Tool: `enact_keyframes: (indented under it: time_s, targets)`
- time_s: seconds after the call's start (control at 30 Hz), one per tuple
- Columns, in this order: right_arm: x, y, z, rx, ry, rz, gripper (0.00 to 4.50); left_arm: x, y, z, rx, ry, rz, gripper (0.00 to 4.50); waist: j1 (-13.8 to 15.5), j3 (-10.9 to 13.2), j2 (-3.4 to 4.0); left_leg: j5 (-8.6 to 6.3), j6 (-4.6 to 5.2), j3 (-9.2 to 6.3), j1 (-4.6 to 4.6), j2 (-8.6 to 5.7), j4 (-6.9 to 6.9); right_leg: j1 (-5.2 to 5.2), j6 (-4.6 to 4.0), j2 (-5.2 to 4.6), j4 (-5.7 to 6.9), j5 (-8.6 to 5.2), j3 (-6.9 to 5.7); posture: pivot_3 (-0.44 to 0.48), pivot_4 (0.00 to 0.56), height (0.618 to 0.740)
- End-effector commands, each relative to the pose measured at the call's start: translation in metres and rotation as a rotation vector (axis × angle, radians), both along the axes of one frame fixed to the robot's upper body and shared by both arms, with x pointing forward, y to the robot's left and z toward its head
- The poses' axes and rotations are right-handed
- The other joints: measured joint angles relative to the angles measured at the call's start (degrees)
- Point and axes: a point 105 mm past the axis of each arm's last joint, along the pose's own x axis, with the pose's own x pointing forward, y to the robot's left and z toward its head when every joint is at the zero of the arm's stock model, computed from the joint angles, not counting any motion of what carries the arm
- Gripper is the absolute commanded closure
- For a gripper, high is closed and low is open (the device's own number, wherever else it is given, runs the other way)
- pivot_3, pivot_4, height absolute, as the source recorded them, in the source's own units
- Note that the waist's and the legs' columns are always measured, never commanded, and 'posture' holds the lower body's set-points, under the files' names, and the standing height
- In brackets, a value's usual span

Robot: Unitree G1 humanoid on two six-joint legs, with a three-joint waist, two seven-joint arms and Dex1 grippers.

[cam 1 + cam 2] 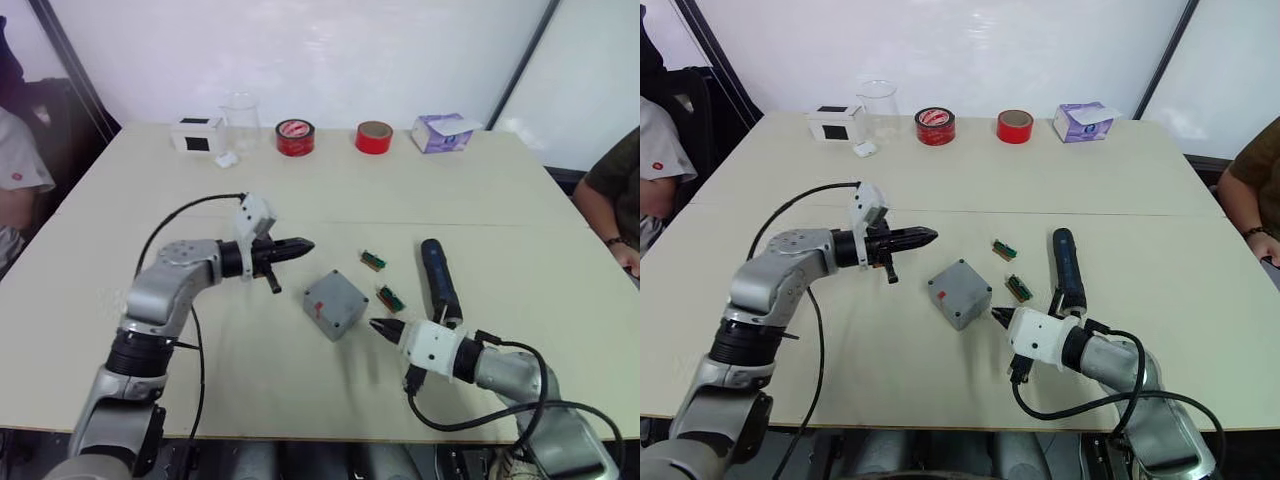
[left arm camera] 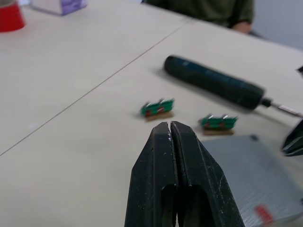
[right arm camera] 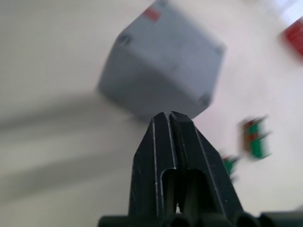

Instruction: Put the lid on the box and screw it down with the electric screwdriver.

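Observation:
The grey box (image 1: 335, 304) stands mid-table, slightly turned, with a small red mark on its near side. Its top (image 3: 165, 56) is a flat grey plate with corner screw holes, so the lid looks to be lying on it. The dark electric screwdriver (image 1: 439, 278) lies flat on the table to the right of the box, its bit pointing toward me. My left gripper (image 1: 305, 244) is shut and empty, hovering just left of and beyond the box. My right gripper (image 1: 377, 325) is also shut and empty, its tip close to the box's near right corner.
Two small green circuit boards (image 1: 373, 261) (image 1: 390, 298) lie between box and screwdriver. Along the far edge stand a white box with a black square (image 1: 196, 134), a clear beaker (image 1: 241, 120), two red tape rolls (image 1: 295, 137) (image 1: 374, 137) and a purple tissue box (image 1: 442, 132). People sit at both table sides.

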Motion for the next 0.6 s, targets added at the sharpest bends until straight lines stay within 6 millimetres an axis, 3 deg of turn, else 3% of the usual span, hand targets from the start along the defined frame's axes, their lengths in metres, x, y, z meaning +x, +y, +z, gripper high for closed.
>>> enact_keyframes:
  time_s: [0.03, 0.13, 0.3, 0.6]
  targets:
    - [0.002, 0.008, 0.003, 0.008, 0.055, 0.027, 4.49, 0.000, 0.000, -0.004, 0.025, -0.049, 0.003, 4.50, -0.03, 0.01, 0.00, 0.00, 0.00, 0.00, 0.00, 0.01, -0.01, -0.01, 0.00, 0.01, 0.00, 0.00, 0.00, 0.000, 0.150, 0.740]
    - [0.013, 0.010, 0.003, 0.032, 0.105, -0.020, 4.49, -0.003, -0.001, -0.029, 0.124, 0.006, -0.012, 4.50, 0.02, 0.02, 0.03, 0.00, 0.00, 0.01, -0.02, 0.01, -0.05, -0.05, -0.01, 0.01, 0.00, 0.00, 0.00, 0.000, 0.150, 0.740]
    - [0.018, 0.019, 0.005, 0.079, 0.177, -0.049, 4.49, -0.018, -0.008, -0.050, 0.129, 0.133, -0.124, 4.50, 0.08, 0.03, 0.02, 0.00, 0.00, 0.04, -0.33, 0.01, -0.03, -0.36, -0.03, -0.03, 0.02, 0.02, 0.02, 0.000, 0.150, 0.740]
    - [0.013, 0.028, 0.005, 0.119, 0.253, -0.053, 4.49, -0.028, -0.013, -0.065, 0.199, 0.151, -0.186, 4.50, 0.03, 0.03, 0.02, 0.00, 0.00, 0.04, -0.85, -0.02, 0.00, -0.85, -0.04, -0.02, 0.00, 0.04, 0.01, 0.000, 0.150, 0.740]
